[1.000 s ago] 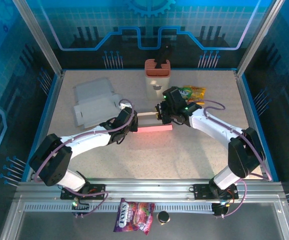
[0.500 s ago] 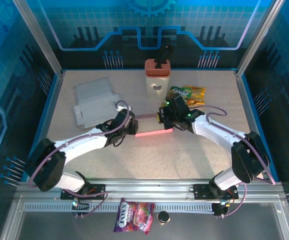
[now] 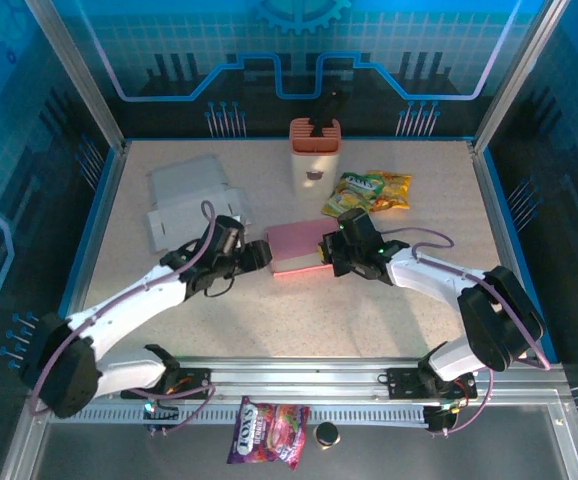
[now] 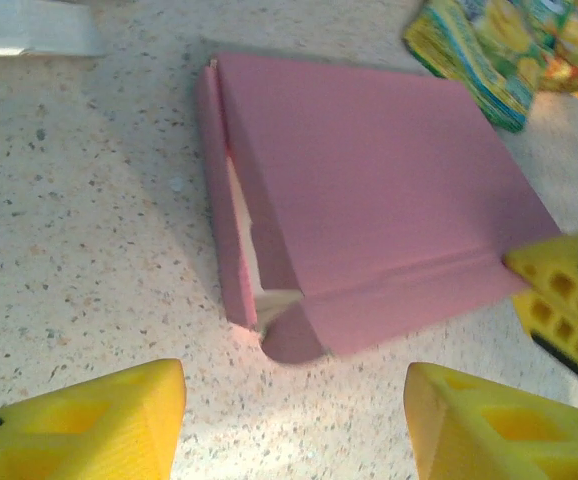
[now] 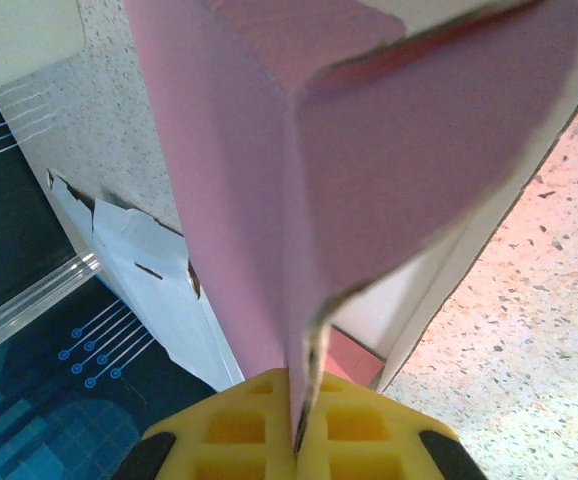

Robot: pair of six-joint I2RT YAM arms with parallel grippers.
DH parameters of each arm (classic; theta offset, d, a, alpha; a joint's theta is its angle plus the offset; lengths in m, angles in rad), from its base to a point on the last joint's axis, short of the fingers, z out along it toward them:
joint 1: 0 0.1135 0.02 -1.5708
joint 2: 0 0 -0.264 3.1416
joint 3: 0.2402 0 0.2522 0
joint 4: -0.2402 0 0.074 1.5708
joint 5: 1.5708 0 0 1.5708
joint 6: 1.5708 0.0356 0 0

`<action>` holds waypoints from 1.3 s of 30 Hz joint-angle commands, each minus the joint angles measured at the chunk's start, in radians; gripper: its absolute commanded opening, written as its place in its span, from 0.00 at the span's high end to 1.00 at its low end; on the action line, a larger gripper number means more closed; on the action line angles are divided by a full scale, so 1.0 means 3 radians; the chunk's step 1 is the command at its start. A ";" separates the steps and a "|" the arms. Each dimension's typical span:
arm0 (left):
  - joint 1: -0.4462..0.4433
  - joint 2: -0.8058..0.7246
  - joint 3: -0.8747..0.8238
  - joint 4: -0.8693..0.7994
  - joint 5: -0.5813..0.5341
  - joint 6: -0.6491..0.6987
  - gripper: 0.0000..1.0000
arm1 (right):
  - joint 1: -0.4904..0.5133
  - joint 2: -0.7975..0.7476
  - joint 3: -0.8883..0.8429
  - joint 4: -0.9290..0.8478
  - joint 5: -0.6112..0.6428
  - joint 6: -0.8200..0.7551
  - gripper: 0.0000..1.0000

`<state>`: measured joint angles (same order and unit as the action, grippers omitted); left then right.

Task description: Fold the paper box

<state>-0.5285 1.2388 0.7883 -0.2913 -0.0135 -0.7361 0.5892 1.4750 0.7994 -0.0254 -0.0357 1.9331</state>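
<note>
Now | L gripper (image 4: 291, 385): jaws apart, nothing held, just beside box's left end | paper box (image 3: 294, 247): mid-table, lid down; judged light, thin card, easily creased, best taken at folded edges | R gripper (image 5: 304, 430): clamped on right flap edge

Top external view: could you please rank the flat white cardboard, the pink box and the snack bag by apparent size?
1. flat white cardboard, clearly largest.
2. pink box and snack bag: too alike to rank.
</note>
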 commanded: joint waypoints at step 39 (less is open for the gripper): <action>0.0393 0.1313 0.0281 0.0370 0.1004 -0.0297 0.81 | 0.0060 0.0011 -0.0246 0.0134 -0.0185 -0.0098 1.00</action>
<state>-0.4187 1.6119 0.8803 -0.1295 0.3042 -0.8585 0.5903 1.4746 0.7479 0.0315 -0.0544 1.9213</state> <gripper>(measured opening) 0.188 0.056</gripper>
